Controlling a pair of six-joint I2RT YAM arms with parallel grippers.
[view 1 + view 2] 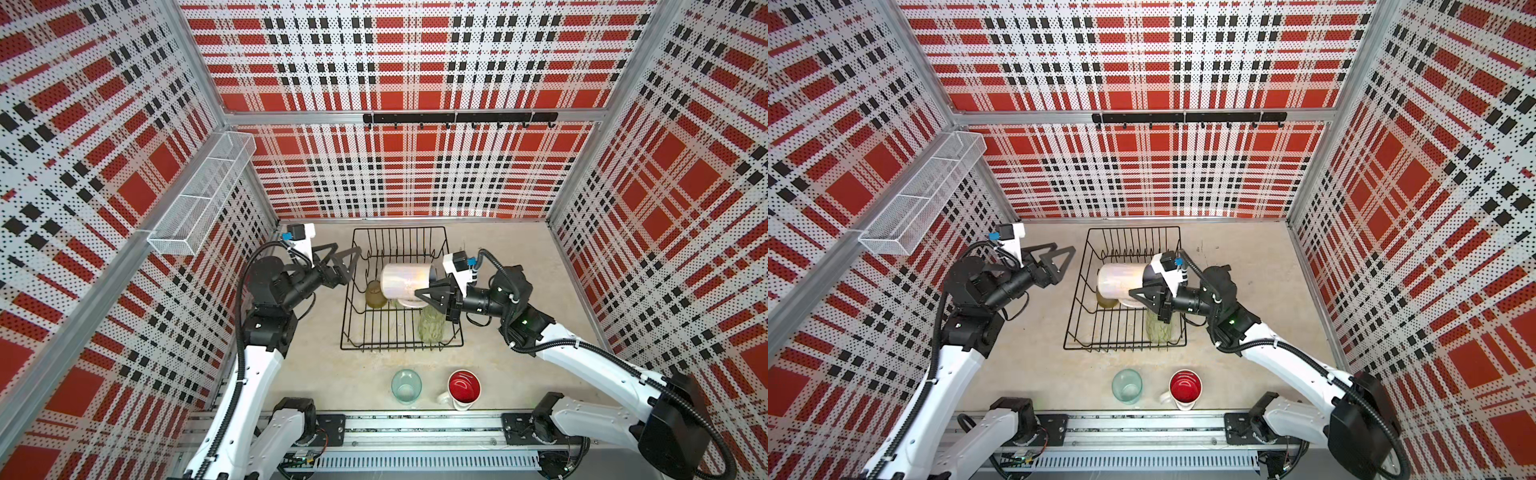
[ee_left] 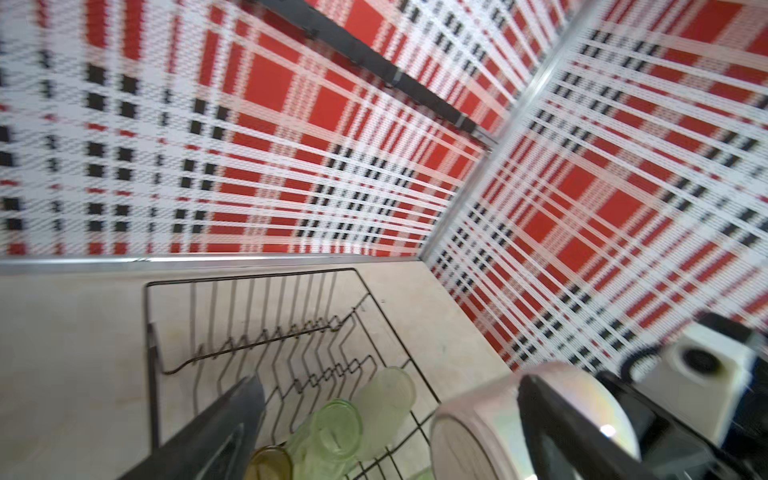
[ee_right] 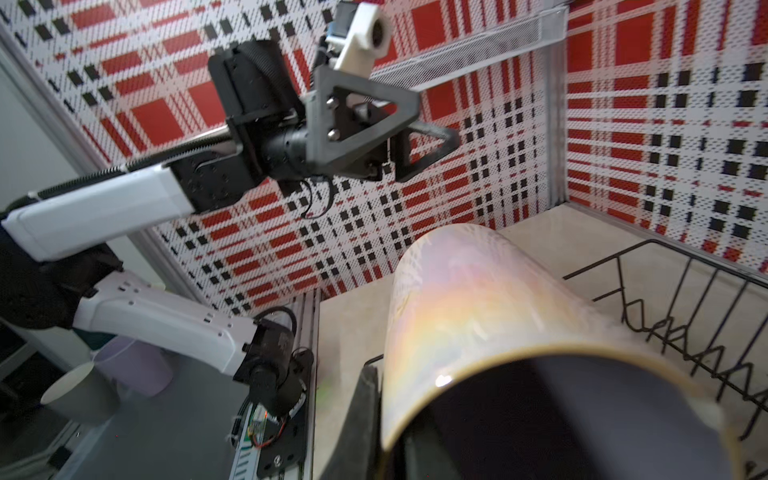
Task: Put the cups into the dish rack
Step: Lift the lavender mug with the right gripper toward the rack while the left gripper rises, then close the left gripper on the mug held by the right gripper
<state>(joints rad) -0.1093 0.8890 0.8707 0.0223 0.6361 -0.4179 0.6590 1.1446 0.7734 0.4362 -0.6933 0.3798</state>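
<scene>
The black wire dish rack point(image 1: 399, 227) point(image 1: 1133, 227) stands mid-table. My right gripper point(image 1: 432, 293) point(image 1: 1148, 297) point(image 3: 390, 419) is shut on the rim of the pearly white mug point(image 1: 405, 280) point(image 1: 1121, 280) point(image 3: 469, 299), which hangs on its side above the rack. Lying in the rack are an amber tumbler point(image 1: 376, 295) point(image 2: 268, 463), a green tumbler point(image 1: 432, 328) point(image 2: 334, 428) and a frosted pale one point(image 2: 384, 399). My left gripper point(image 1: 345, 259) point(image 1: 1061, 259) point(image 2: 390, 379) is open and empty over the rack's left edge. A teal tumbler point(image 1: 406, 386) and a white mug point(image 1: 463, 388), red inside, stand upright in front of the rack.
A white mesh shelf point(image 1: 203, 195) juts from the left wall above my left arm. A black hook rail point(image 1: 459, 118) runs along the back wall. The arms' base rail point(image 1: 415, 428) lies just in front of the two front cups. Plaid walls close in three sides.
</scene>
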